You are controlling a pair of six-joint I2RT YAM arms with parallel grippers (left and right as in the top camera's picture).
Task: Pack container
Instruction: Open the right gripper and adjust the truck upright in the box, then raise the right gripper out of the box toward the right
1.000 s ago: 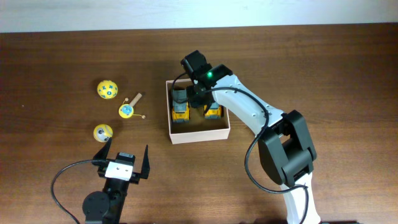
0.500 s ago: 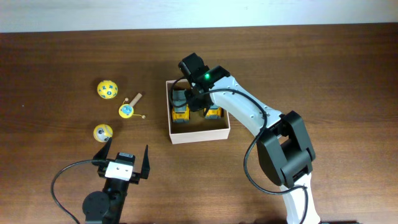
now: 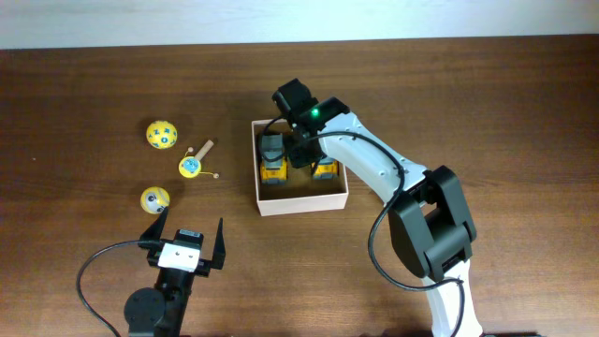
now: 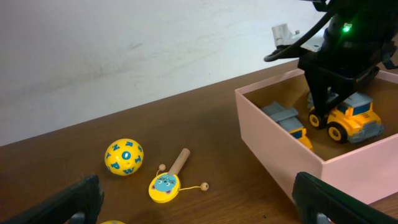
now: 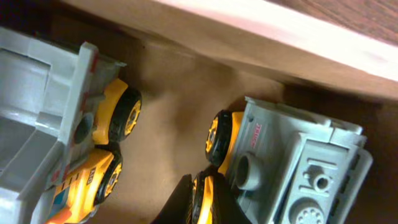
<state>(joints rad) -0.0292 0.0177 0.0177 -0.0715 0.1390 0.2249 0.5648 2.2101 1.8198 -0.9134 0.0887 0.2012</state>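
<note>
Even bright light, soft shadows — wrist close-up perhaps slightly blurred

Blue letters — perhaps an O — mark the yellow ball (image 4: 124, 157).

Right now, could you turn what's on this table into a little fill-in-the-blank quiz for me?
1. The container holds ___ yellow toy trucks.
2. Outside it, ___ small yellow toys lie on the table.
3. One of them, the little drum rattle, has a ___ handle.
4. The left gripper holds nothing; its fingers are spread ___.

Missing words: two; three; wooden; open.
</note>
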